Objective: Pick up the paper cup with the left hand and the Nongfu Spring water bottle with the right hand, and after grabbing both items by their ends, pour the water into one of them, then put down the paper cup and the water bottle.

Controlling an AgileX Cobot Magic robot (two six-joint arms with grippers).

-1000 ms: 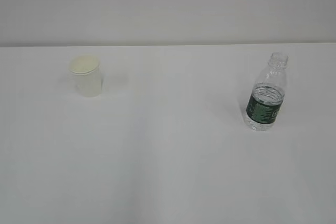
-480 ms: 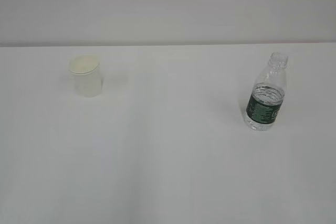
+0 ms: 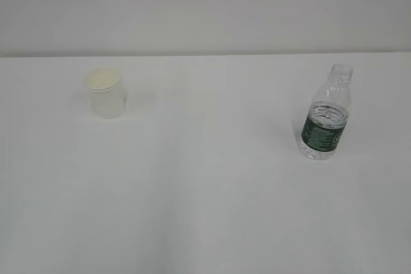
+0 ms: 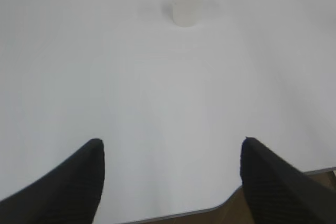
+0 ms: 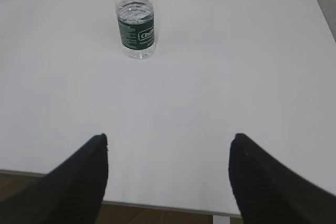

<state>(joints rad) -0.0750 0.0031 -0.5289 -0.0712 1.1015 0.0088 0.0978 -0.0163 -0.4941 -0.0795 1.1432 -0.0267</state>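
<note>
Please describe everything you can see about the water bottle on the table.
The water bottle is small, of clear ribbed plastic, with a dark green label band bearing white marks around its middle. Its narrow neck has no cap. Clear water fills it to about the top of the label. It stands upright on the white table, at the right side in the exterior view, far from the paper cup. Nothing touches it except the table.
</note>
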